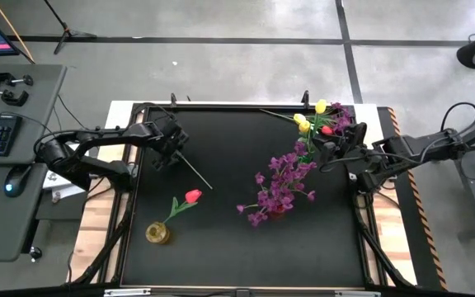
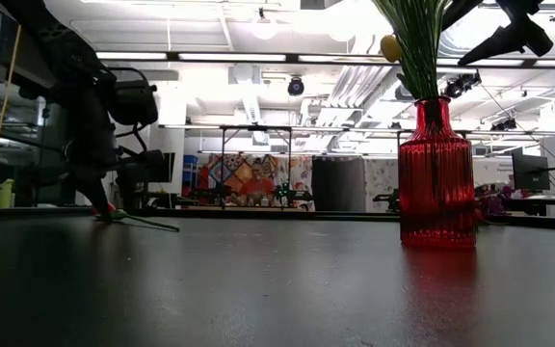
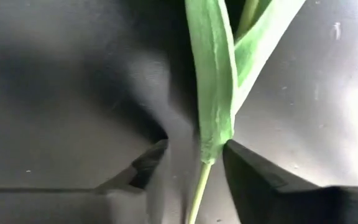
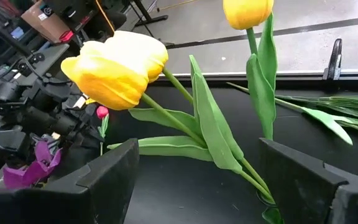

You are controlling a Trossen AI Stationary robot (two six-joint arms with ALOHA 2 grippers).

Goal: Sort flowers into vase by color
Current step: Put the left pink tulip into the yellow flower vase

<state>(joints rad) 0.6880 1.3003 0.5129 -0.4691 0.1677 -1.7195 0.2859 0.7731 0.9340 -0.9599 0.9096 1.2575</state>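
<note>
Left wrist view: left gripper (image 3: 194, 165) low over the black table (image 1: 246, 247), fingers part-spread either side of a thin green stem (image 3: 197, 190) with its leaf; contact not certain, so no pinch confirmed. High view: that stem (image 1: 195, 173) runs from the gripper toward 4 o'clock, long axis diagonal. Left arm clearly nearer. Yellow vase (image 1: 157, 233) with red tulip (image 1: 192, 196) sits at 6 o'clock of the gripper. Right gripper (image 4: 194, 180), spread wide, hovers by yellow tulips (image 4: 117, 65), behind and right of the red vase (image 2: 437, 178).
</note>
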